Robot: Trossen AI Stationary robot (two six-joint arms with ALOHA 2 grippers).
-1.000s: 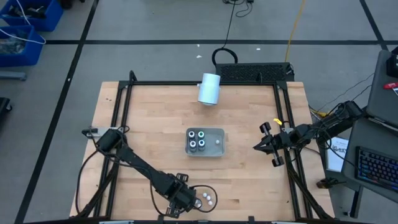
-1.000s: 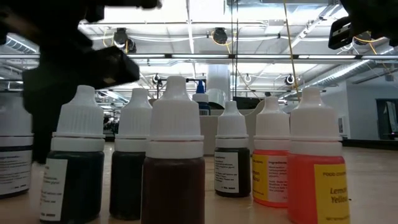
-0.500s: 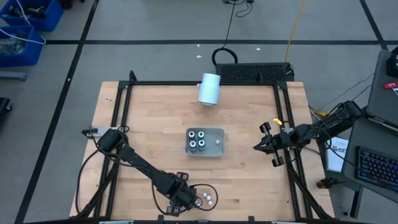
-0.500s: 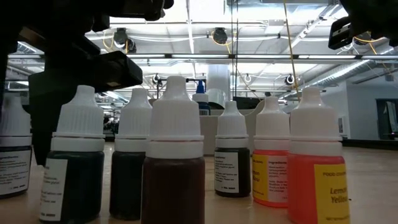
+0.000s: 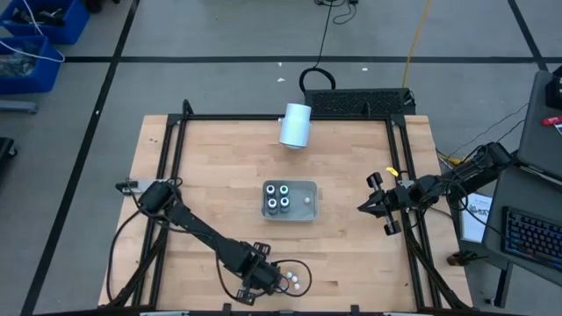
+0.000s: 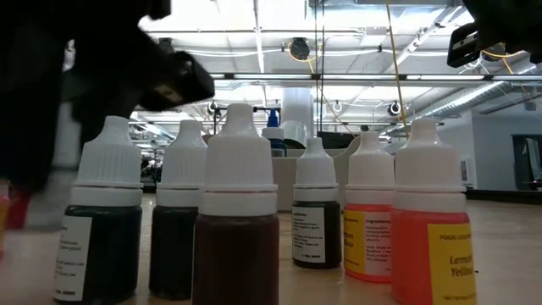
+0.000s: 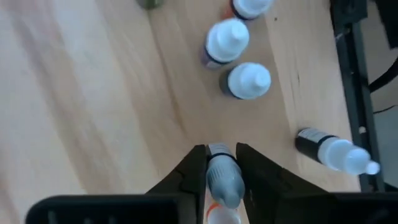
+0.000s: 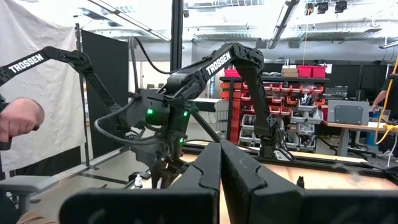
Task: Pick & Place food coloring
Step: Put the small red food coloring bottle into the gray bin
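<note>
The left tool [image 5: 265, 279] is low at the near edge of the counter [image 5: 211, 184], left of centre, among the loose food coloring bottles [image 5: 293, 281]. In the left wrist view its fingers [image 7: 189, 177] are pinched on one bottle [image 7: 224, 180], which sits between them with its cap toward the camera. Whether that bottle has left the wood cannot be told. The grasp looks made, so the step in hand is probably the carry.

Around the tool, several bottles wait: two upright ones [image 7: 245, 79] just beyond the fingers, and one standing near the counter's frame. The low view shows a close row of standing bottles [image 6: 237, 220], dark ones and orange ones, all unplaced.

Further right, at the counter's middle, the tray [image 5: 307, 211] holds four dark bottles [image 5: 278, 196] in its left half; its right half is almost bare. A white cylinder [image 5: 296, 125] lies at the far edge.

At the right edge the right tool [image 5: 367, 207] waits above the counter, its fingers pressed together and empty.

So roughly a third seems done: four are in the tray, one is in the grip, and the near cluster remains.
</note>
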